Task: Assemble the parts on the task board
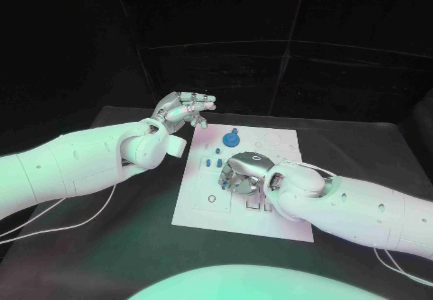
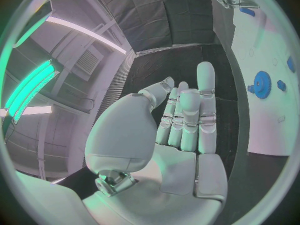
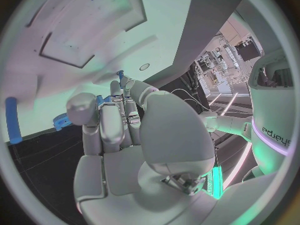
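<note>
The white task board (image 1: 216, 215) lies in the middle of the black table. My right hand (image 1: 245, 172) is low over the board's middle, fingers curled over small blue parts (image 1: 224, 182). In the right wrist view my right hand (image 3: 125, 135) pinches a small blue part (image 3: 100, 101) between thumb and fingers, close over the board (image 3: 62, 85). A blue gear (image 1: 232, 137) stands near the board's far edge. My left hand (image 1: 185, 110) hovers above the table off the board's far left corner, fingers apart and holding nothing; the left wrist view shows my left hand (image 2: 181, 135) with straight fingers.
Three small blue pieces (image 1: 210, 162) sit on the board left of my right hand. The gear (image 2: 261, 82) and another blue piece (image 2: 290, 64) show on the board (image 2: 275, 40). A blue peg (image 3: 12, 120) lies on the board. Bare black table (image 1: 108, 250) surrounds the board.
</note>
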`<state>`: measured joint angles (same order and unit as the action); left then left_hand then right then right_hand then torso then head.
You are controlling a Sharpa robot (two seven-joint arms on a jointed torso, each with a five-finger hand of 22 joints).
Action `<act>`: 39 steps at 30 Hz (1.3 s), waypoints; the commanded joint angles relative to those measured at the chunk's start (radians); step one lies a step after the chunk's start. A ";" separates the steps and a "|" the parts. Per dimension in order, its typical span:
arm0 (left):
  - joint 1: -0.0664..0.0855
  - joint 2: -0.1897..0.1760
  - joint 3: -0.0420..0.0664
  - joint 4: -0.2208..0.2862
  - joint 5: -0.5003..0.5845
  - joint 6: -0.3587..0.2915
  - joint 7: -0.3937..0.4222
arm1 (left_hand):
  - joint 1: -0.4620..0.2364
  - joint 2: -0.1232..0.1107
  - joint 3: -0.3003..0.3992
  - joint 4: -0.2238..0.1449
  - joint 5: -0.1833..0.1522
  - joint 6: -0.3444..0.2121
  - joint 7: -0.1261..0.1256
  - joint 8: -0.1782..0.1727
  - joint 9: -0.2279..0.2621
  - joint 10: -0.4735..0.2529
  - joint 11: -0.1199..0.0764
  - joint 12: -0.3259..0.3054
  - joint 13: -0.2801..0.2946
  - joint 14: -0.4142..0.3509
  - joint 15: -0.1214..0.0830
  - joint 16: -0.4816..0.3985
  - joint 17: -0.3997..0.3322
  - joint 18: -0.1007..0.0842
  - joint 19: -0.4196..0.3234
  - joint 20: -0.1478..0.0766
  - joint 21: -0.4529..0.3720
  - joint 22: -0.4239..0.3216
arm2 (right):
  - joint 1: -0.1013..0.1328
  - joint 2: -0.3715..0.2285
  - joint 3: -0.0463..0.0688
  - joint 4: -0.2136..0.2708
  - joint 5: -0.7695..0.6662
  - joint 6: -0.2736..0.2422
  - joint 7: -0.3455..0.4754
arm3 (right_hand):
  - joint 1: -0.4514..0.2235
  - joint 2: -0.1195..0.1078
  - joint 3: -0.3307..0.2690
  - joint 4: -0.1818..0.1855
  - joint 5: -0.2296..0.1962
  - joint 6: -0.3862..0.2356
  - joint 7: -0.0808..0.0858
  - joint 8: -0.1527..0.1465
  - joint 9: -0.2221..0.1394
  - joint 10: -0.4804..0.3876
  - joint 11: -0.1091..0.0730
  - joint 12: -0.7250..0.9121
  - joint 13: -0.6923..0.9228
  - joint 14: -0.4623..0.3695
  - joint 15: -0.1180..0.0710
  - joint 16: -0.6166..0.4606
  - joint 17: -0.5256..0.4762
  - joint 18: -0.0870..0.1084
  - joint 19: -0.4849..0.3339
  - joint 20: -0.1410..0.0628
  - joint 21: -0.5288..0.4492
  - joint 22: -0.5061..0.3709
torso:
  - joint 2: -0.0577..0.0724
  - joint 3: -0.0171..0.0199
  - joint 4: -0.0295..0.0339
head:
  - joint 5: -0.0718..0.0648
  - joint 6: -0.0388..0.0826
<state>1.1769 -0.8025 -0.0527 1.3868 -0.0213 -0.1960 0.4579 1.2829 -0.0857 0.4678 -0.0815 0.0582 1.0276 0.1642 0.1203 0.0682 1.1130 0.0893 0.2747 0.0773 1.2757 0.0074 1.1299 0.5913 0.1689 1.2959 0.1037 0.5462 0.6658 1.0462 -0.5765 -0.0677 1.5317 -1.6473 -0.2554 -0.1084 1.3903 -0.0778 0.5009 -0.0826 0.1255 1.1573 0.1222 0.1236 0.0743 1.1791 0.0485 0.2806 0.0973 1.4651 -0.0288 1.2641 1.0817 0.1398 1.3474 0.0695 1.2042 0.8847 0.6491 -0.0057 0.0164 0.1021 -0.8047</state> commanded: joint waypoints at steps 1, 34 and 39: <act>0.001 0.002 0.000 -0.002 0.002 0.015 0.003 | -0.005 0.006 -0.004 0.000 0.002 -0.001 0.006 0.002 -0.001 -0.001 0.004 0.005 0.001 -0.006 -0.001 -0.007 -0.001 0.012 -0.006 -0.002 -0.003 -0.001 | 0.001 0.004 0.000 -0.001 -0.012 0.024 -0.002 | -0.007 0.001 0.008 0.000 0.004 -0.001 0.006 0.006 0.001 0.003 0.005 -0.004 0.001 0.032 -0.002 0.004 -0.001 -0.020 0.002 0.002 0.005 0.001 | 0.001 0.0000 0.0003 | 0.002 -0.002; 0.001 0.000 0.000 -0.004 0.002 0.020 -0.001 | -0.005 0.006 -0.004 0.000 0.002 -0.001 0.006 0.002 -0.001 -0.001 0.004 0.005 0.001 -0.006 -0.001 -0.007 -0.001 0.012 -0.006 -0.002 -0.003 -0.001 | -0.002 0.005 -0.002 0.003 -0.039 -0.047 -0.026 | -0.082 -0.069 -0.043 0.015 0.009 -0.164 0.058 -0.062 -0.010 -0.177 0.066 -0.088 -0.033 0.006 0.047 -0.028 -0.070 -0.006 -0.055 0.045 -0.039 -0.078 | 0.000 -0.0002 0.0000 | 0.005 -0.008; 0.001 -0.004 0.000 0.001 0.002 0.025 -0.005 | -0.005 0.006 -0.006 0.000 0.002 -0.002 0.006 0.002 -0.001 -0.002 0.004 0.007 0.002 -0.009 -0.001 -0.009 -0.005 0.012 -0.007 -0.001 -0.005 -0.002 | -0.004 -0.030 -0.002 0.045 -0.030 -0.095 -0.023 | -0.081 -0.067 -0.051 0.016 0.013 -0.166 0.059 -0.058 -0.008 -0.181 0.066 -0.078 -0.030 0.009 0.048 -0.021 -0.062 -0.006 -0.055 0.049 -0.038 -0.075 | 0.003 0.0006 0.0008 | 0.004 -0.003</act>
<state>1.1769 -0.8053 -0.0527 1.3849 -0.0210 -0.1895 0.4530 1.2829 -0.0857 0.4679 -0.0815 0.0582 1.0276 0.1642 0.1203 0.0683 1.1130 0.0893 0.2747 0.0773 1.2758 0.0075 1.1230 0.5868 0.1688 1.2959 0.1037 0.5462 0.6645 1.0418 -0.6000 -0.0696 1.5657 -1.6813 -0.2808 -0.1331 1.3106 -0.1421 0.4541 -0.0664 0.1341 0.9958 0.1824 0.0629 0.0646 1.0036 0.1161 0.1980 0.0664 1.4633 0.0127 1.2399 1.0157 0.1399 1.2972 0.1197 1.1684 0.8079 0.6493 -0.0057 0.0160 0.1073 -0.8105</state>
